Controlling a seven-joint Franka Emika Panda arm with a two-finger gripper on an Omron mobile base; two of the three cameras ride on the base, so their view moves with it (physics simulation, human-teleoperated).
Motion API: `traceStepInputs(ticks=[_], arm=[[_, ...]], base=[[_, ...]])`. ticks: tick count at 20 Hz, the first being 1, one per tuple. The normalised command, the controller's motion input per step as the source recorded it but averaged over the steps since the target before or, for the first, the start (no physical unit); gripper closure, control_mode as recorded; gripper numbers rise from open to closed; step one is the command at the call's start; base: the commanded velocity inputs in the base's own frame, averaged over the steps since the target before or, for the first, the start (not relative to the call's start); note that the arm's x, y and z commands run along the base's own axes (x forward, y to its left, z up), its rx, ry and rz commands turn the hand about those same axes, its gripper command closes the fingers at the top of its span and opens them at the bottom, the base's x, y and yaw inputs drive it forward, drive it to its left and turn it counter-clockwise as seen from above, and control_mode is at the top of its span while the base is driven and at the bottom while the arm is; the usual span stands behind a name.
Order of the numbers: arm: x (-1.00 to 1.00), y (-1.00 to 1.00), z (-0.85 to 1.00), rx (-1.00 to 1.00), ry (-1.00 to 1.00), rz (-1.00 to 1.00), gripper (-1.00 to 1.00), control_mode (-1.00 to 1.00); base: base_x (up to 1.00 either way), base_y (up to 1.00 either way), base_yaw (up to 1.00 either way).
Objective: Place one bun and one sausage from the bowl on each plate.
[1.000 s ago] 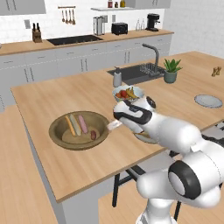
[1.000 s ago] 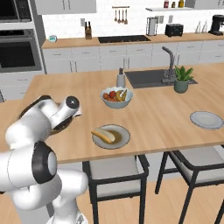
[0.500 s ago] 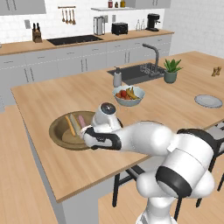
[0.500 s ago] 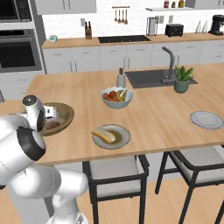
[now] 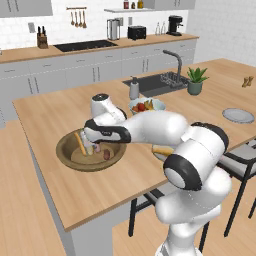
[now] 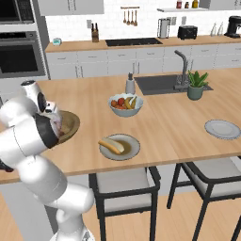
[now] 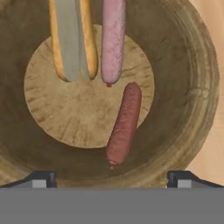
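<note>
- Wooden bowl (image 7: 192,87): sits on the near left part of the island counter (image 5: 55,120). It holds one bun (image 7: 72,39) and two sausages. Risk: a downward push on the sloped wall could tip or slide the bowl; the cause would be a descent off the flat centre.
- Near plate (image 6: 132,149): lies right of the bowl toward the near counter edge and carries a bun (image 6: 111,145) but no sausage. The far-right plate (image 6: 222,128) is bare. Judged status: a sausage is the next item needed. Risk: taking the bun instead would double up the near plate.
- Gripper (image 7: 111,181): hangs low over the bowl, fingers spread wide, nothing between them. Risk: the tips may strike the bowl floor before closing, if the descent overshoots.
- Brown sausage (image 7: 124,124): lies loose on the bowl floor, tilted across the line between the tips and nearest to them. Risk: a round body may roll out of a closing grip; the cause would be jaws not square to its length.
- Pink sausage (image 7: 113,41): lies just beside the bun, farther from the tips. Risk: reaching for it could nudge or pinch the bun as well.
</note>
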Motion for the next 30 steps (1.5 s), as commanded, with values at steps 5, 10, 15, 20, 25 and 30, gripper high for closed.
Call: traceStepInputs(ticks=[5,10,15,20,25,30], arm=[[0.0,-0.27,-0.29,-0.04,0.28,-0.16,-1.0,-1.0],[0.0,-0.09,-0.41,0.0,0.17,-0.18,-1.0,-1.0],[0.07,0.37,-0.17,-0.01,0.02,-0.18,-1.0,-1.0],[0.08,-0.05,-0.31,-0.1,0.08,-0.19,-1.0,-1.0],[0.06,-0.06,-0.22,-0.12,0.09,-0.16,-1.0,-1.0],[0.24,0.0,-0.15,-0.13,0.08,-0.06,-1.0,-1.0]], base=[[0.0,0.0,0.0],[0.0,0.0,0.0],[0.0,0.0,0.0],[0.0,0.0,0.0],[0.0,0.0,0.0],[0.0,0.0,0.0]])
